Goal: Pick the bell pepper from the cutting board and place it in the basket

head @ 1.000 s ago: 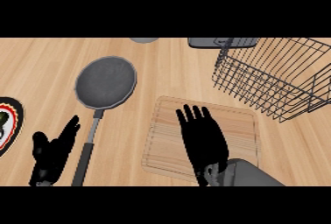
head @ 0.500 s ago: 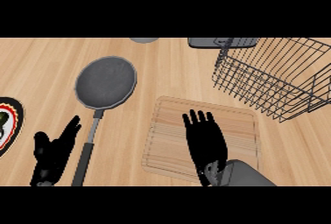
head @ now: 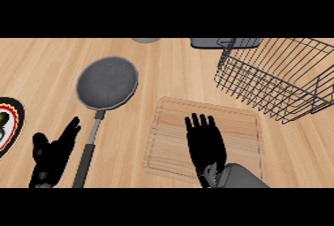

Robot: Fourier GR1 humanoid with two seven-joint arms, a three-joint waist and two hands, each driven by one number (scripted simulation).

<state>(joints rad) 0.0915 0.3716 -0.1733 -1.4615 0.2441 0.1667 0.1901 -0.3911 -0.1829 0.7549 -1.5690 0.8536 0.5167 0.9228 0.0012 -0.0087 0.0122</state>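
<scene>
Bell pepper out of sight; right hand (head: pixel 205 148) flat over pale cutting board (head: pixel 243 127)

A single head view looks steeply down from above the near edge of the wooden counter (head: pixel 163 66), facing away from the robot, close enough that only forearms enter from the lower edge and the wire basket (head: pixel 280 75) is cut off at far right.

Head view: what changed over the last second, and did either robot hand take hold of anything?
The right robot hand, open and flat over the cutting board, drew back slightly toward the lower edge. It took hold of nothing. The left robot hand, frying pan and wire basket stayed put. No bell pepper shows.
</scene>
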